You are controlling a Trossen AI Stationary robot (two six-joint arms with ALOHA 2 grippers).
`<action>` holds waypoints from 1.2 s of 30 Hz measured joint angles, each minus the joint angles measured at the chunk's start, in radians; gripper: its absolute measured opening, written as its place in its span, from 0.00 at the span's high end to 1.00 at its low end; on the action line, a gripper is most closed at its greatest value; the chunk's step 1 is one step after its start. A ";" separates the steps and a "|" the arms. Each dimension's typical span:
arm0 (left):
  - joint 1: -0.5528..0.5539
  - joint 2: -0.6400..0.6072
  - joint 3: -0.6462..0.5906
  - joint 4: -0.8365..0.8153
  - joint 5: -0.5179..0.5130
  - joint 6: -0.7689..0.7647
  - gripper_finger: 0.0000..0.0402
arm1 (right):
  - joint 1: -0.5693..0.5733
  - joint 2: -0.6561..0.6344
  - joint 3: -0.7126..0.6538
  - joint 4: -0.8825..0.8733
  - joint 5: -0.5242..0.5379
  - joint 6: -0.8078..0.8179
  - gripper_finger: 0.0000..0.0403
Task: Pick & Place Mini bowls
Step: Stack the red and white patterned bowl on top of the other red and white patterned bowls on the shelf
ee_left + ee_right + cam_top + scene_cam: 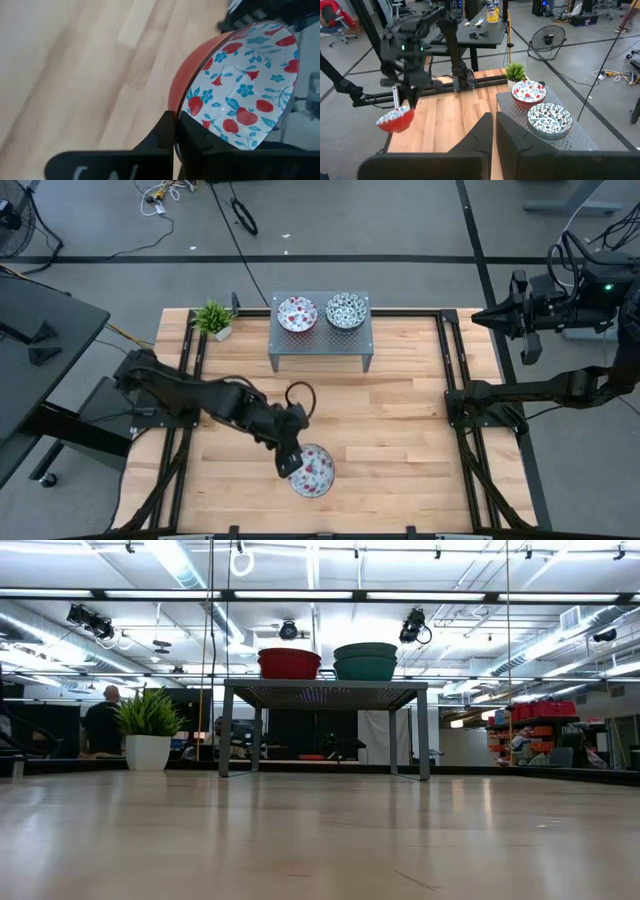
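Red bowl (235,85) tilted, rim clamped by left end effector (176,131).

Left pincer (176,131) clamps red mini bowl (240,85) rim over table (75,75).

No text, label, brand, number or sign can be read in any of the views. The pale marks on the dark bracket (107,167) at the near edge of the left wrist view are cut off and make no legible letters, and the bottle (493,11) on the far desk in the right wrist view shows no readable label.
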 joint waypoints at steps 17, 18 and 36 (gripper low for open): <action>0.170 0.000 0.369 -0.259 -0.074 0.325 0.98 | 0.000 0.000 0.000 0.000 0.000 0.000 0.94; 0.183 0.000 0.388 -0.283 -0.074 0.338 0.98 | 0.000 0.000 0.000 0.000 0.000 0.000 0.94; 0.510 0.000 0.644 -0.480 -0.003 0.589 0.98 | 0.000 0.000 0.000 0.000 0.000 0.000 0.94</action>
